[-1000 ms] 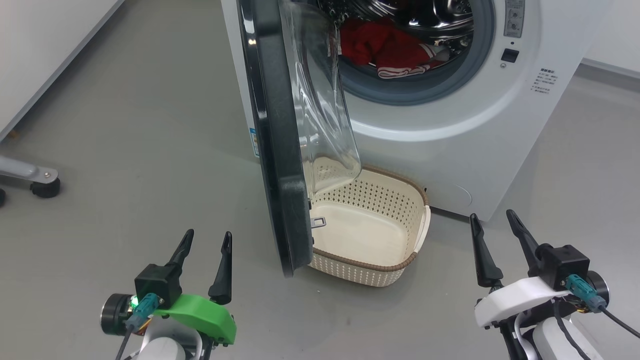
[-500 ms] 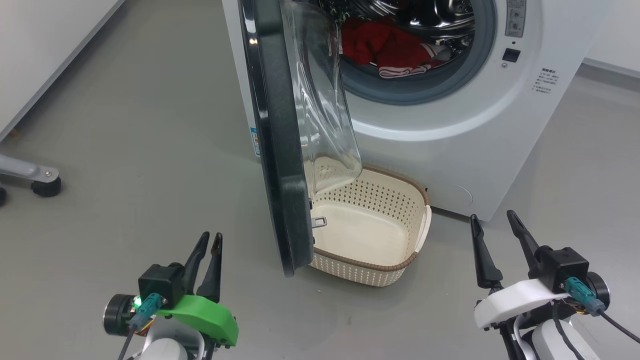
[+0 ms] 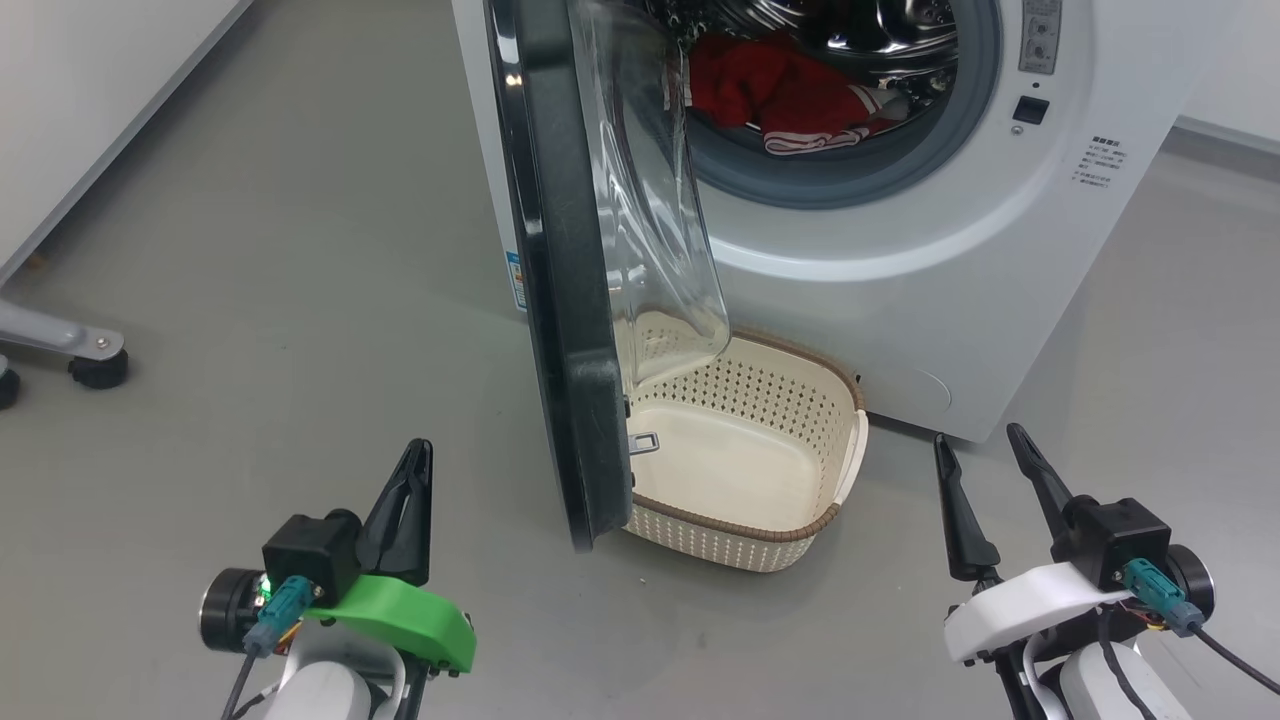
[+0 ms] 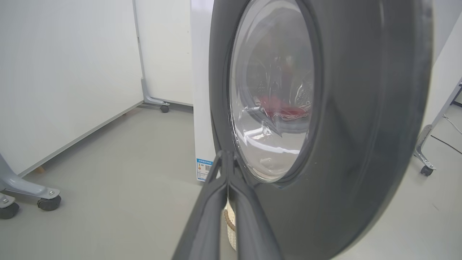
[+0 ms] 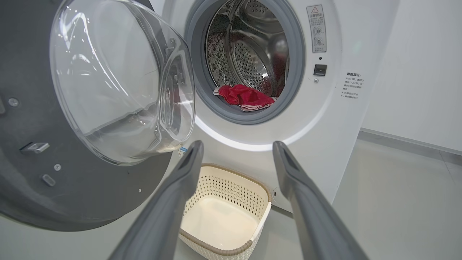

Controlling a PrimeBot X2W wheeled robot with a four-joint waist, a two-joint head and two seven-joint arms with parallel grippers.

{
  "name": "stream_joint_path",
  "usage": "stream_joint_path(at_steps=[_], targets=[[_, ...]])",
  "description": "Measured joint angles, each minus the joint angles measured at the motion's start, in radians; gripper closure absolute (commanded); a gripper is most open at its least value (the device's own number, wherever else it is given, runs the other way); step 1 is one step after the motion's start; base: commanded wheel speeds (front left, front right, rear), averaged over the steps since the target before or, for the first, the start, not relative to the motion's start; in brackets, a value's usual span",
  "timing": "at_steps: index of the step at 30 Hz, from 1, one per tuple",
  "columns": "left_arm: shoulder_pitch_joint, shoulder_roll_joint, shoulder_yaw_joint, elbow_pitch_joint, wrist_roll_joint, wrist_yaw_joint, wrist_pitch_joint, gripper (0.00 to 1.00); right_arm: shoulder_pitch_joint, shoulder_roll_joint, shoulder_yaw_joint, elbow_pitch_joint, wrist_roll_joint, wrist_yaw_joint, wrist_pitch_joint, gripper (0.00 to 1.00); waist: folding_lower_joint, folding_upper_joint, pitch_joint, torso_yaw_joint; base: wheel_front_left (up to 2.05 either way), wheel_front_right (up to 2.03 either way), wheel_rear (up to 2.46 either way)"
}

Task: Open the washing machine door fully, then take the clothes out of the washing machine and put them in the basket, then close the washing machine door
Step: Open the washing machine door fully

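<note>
Since the earlier frame the left gripper point(image 3: 420, 450) has brought its two fingers together. They now meet at the tips and hold nothing. It sits low on the floor side, left of the washing machine door point(image 3: 560, 300) and apart from it. The right gripper point(image 3: 977, 436) has its fingers spread wide and is also empty, near the right front corner of the washing machine point(image 3: 900, 280).

The door stands about half open, edge-on to the head camera, and its glass bowl point(image 3: 650, 220) hangs above the left part of the basket point(image 3: 740, 525). The clothes point(image 3: 780, 90), red with white stripes, lie at the front of the steel drum point(image 5: 249, 54), on the grey seal.

The door probably needs a further push. Closed fingers can slide off such a glossy rim, and then the door would stay where it is. In that case the glass bowl stays in the way of an arm going into the drum, and a dropped garment could catch on it and miss the basket.

The head view cuts off the tops of the door and drum. The door hides the basket's left side. How many garments there are is unclear.
</note>
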State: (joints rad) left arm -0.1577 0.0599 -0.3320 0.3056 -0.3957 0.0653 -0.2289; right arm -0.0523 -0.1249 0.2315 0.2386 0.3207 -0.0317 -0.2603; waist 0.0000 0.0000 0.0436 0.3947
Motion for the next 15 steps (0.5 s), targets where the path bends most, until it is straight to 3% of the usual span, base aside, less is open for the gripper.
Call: stream_joint_path(at_steps=[15], targets=[[-0.146,0.013,0.026,-0.299,0.052,-0.015,-0.023,1.0,0.0,0.021,-0.022,0.002,-0.022,0.025,0.0,0.0,0.0,0.0,0.003,0.001,0.0,0.0,0.0]])
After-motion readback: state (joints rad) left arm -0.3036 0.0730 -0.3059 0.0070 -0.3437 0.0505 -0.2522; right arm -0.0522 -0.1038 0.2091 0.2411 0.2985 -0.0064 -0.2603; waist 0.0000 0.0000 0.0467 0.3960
